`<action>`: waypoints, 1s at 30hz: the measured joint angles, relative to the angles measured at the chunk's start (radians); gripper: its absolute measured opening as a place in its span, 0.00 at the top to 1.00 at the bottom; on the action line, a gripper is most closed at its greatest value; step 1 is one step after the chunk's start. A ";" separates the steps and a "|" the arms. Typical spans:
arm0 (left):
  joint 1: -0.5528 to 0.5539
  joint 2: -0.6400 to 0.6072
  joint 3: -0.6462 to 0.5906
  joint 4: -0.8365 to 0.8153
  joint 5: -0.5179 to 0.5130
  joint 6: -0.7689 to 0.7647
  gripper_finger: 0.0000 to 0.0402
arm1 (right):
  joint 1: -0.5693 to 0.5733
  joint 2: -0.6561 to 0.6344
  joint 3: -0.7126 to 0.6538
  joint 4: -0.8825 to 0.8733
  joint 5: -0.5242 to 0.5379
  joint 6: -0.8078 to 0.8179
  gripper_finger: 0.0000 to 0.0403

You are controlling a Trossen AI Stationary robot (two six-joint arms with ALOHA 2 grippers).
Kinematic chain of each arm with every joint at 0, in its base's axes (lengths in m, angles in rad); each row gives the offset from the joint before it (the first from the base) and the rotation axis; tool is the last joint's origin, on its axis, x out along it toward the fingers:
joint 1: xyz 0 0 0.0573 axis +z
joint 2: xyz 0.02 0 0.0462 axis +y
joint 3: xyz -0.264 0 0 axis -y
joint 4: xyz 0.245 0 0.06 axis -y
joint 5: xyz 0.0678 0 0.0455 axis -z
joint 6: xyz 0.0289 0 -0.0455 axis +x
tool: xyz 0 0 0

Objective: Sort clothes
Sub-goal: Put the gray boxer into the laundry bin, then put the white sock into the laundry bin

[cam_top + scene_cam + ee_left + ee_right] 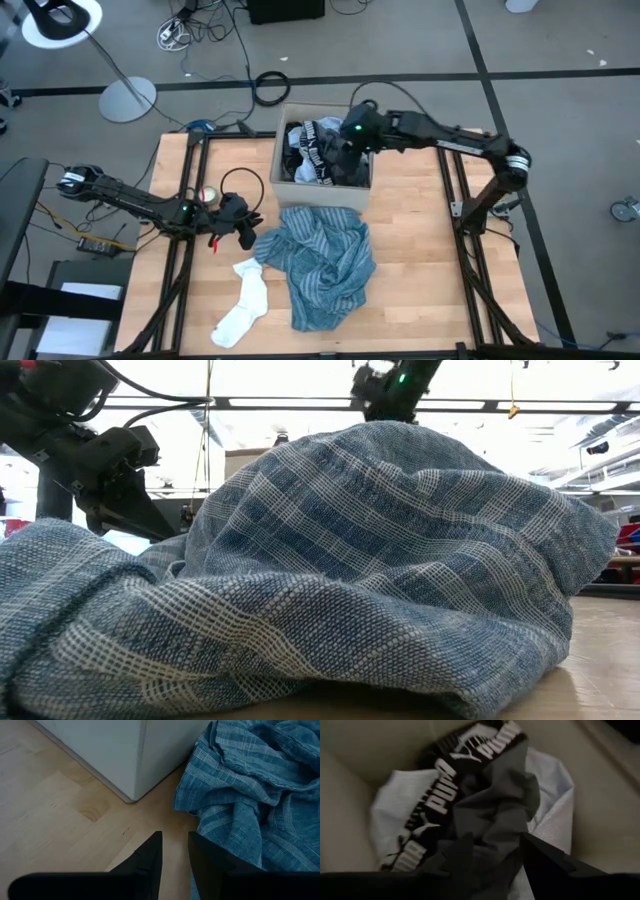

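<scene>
I have the right gripper (492,852) above the tan cardboard box (283,180), which sits at the bench's far edge, about mid-width. In the right wrist view its dark fingers (540,862) are parted w/ a dark grey-black soft piece (500,805) bunched between them; I can't tell if they actually grip it. That piece has a black waistband w/ white PUMA lettering (445,775) and lies on a pale blue shirt (547,815), all heaped in the box.

Left gripper (243,222) sits low over the wooden bench (420,260), just left of the blue striped woven shirt (325,262) and near the box's front-left corner. In the left wrist view its two dark fingers (150,857) stand slightly apart, a narrow slit between them, holding nothing; the shirt's crumpled edge (240,795) lies just beside the right-hand finger and the box's pale corner (131,762) is ahead.

The striped shirt is spread in a rumpled heap across the bench's middle, from the box's front wall down toward the near edge. It fills the low view (380,580). A white sock (243,300) lies bent at the shirt's left, its upper end touching the shirt, toe toward the near-left corner.
</scene>
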 joint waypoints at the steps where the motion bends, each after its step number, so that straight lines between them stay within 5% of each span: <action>1: 0.000 0.000 0.000 0.003 0.000 0.000 0.75 | 0.006 -0.022 0.000 -0.005 0.000 0.000 0.59; 6: 0.000 0.000 0.000 0.032 0.012 -0.001 0.75 | 0.046 -0.137 -0.006 -0.071 0.002 0.030 0.59; 18: -0.010 0.000 0.000 -0.055 0.358 -0.303 0.75 | 0.239 -0.424 -0.345 -0.097 0.102 0.219 0.59; 30: -0.172 0.000 0.055 -0.197 0.325 -0.546 0.77 | 0.396 -0.654 -0.789 -0.001 0.247 0.544 0.59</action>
